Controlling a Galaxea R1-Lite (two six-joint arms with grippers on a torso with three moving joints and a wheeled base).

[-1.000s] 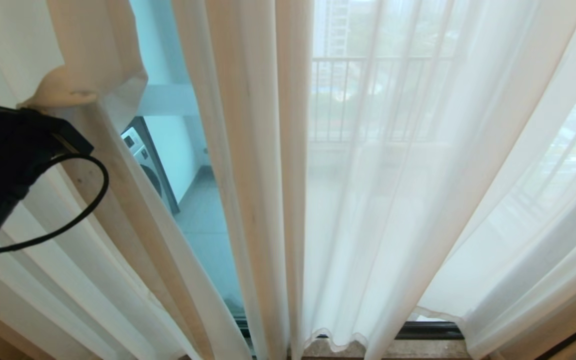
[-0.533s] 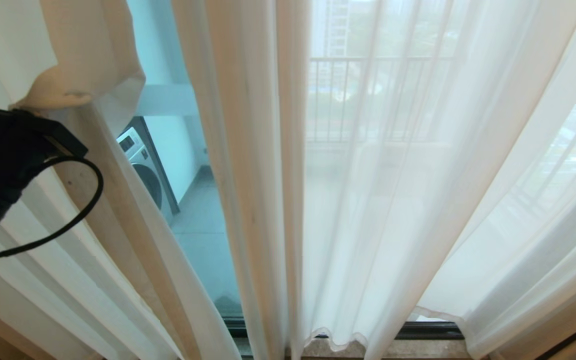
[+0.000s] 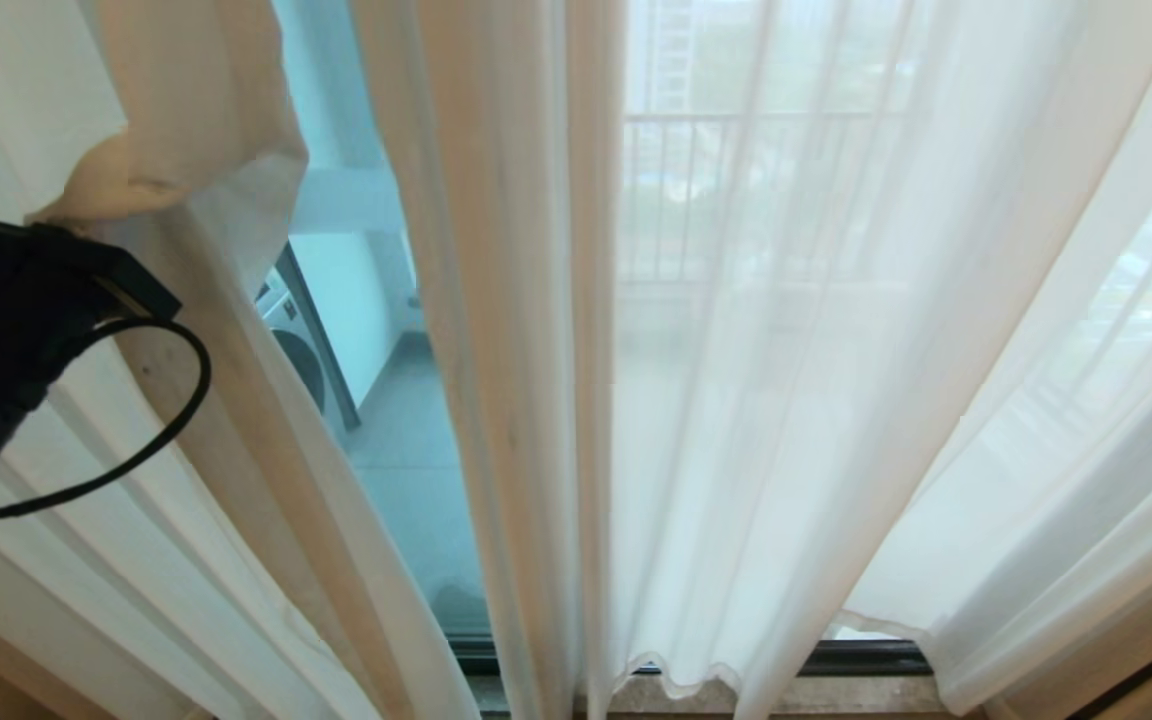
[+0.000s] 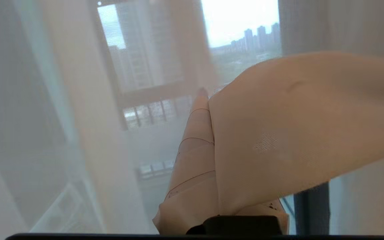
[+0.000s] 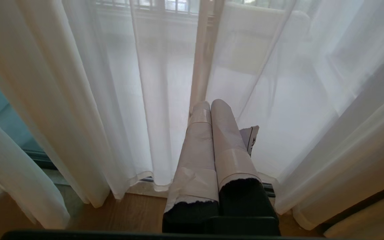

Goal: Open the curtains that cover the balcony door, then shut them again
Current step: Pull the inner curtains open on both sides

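Where the left gripper [image 4: 208,100] pinches them, the curtains [image 3: 736,350] hang vertically

Home – curtains [image 3: 736,350], balcony washing machine [image 3: 301,345], wood floor [image 5: 128,216].

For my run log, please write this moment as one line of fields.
left gripper: shut on curtains, at left | right gripper: shut, empty, parked low | gap: balcony door glass showing | washing machine outside

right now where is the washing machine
In the head view the washing machine shows left of centre, out on the balcony behind the glass, seen through the gap between the curtain bunched at the left tool and the hanging folds.
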